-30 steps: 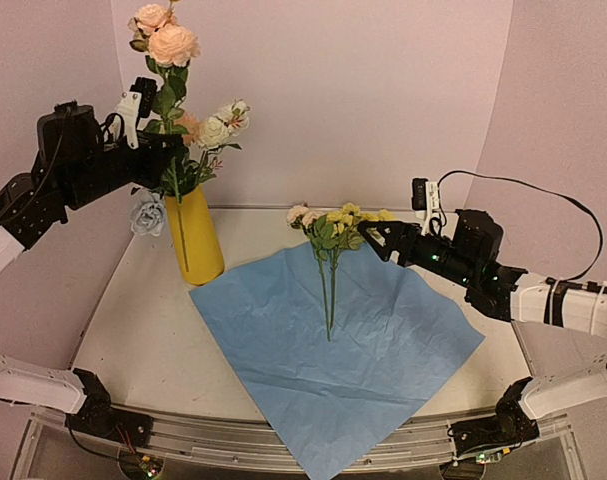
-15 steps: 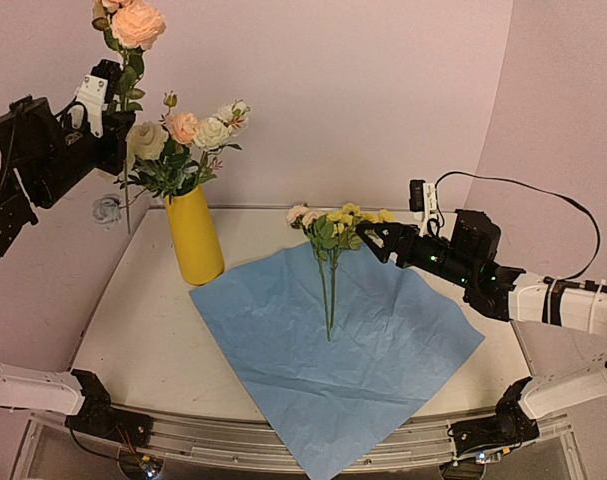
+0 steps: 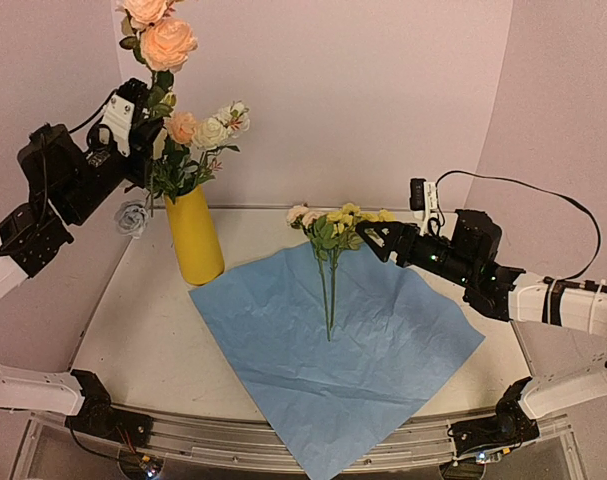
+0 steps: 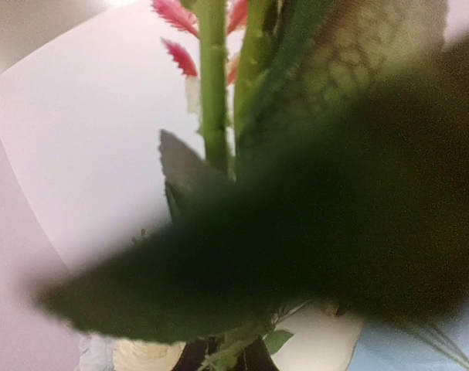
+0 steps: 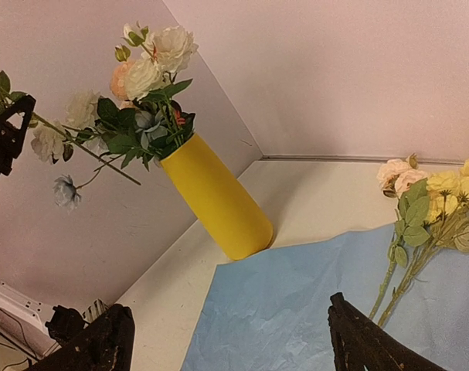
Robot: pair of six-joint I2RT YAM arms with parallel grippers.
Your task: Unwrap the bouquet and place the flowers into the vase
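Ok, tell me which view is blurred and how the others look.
Left wrist: a dark, out-of-focus leaf fills most of the frame; top external: sharp and evenly lit; right wrist: sharp, but tilted, so the vase leans.

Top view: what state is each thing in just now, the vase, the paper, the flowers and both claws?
vase: upright, holding mixed blooms.
blue paper: spread open, flat.
flowers: lying on the paper, ungripped.
left gripper: shut on the stem of the peach blooms, high by the vase.
right gripper: open, empty, beside the flowers.
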